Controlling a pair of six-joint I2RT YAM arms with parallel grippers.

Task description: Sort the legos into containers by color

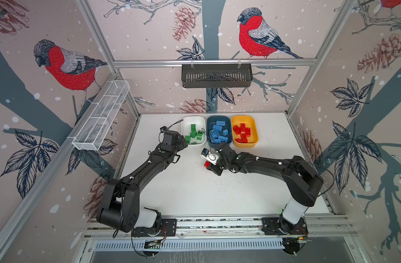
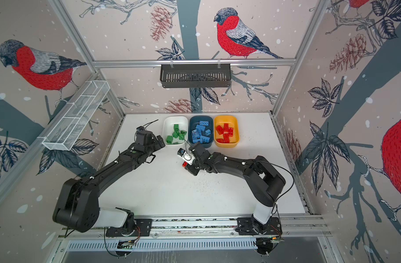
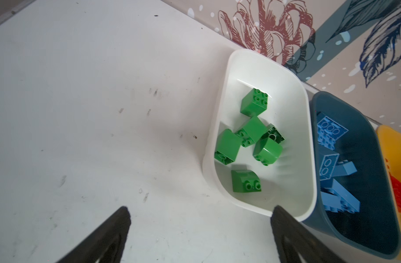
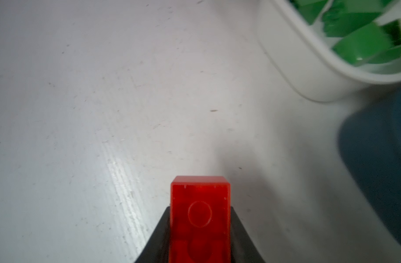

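In the white tub [image 3: 292, 177] lie green legos [image 3: 254, 104].

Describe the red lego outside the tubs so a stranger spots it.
On the white table, find the dark teal tub, middle of three. In front of it the right gripper clamps a red lego, the only brick seen outside a tub.

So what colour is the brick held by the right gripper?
The brick is red; the right wrist view shows it best.
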